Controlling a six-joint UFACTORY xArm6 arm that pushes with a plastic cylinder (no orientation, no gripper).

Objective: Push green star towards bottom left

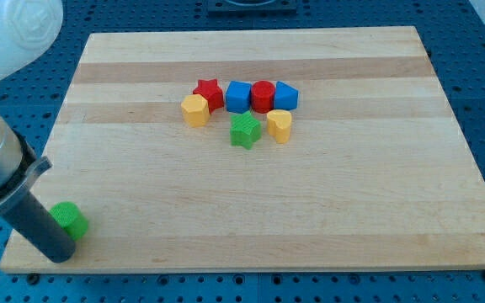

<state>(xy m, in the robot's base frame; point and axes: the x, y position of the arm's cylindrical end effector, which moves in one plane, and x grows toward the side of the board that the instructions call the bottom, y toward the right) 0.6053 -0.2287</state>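
The green star (pixel 244 131) lies a little above the board's middle, just below a row of blocks. My tip (pixel 60 255) is at the board's bottom left corner, far from the star, right beside a green block (pixel 71 220) that it touches or nearly touches. The rod runs up to the view's left edge.
Above the star stand a red star (pixel 208 93), a blue block (pixel 238 97), a red cylinder (pixel 263 96) and a blue block (pixel 286 95) in a row. A yellow hexagon (pixel 194 110) is left of the star, a yellow block (pixel 279 125) right of it. The wooden board (pixel 352 210) lies on a blue perforated table.
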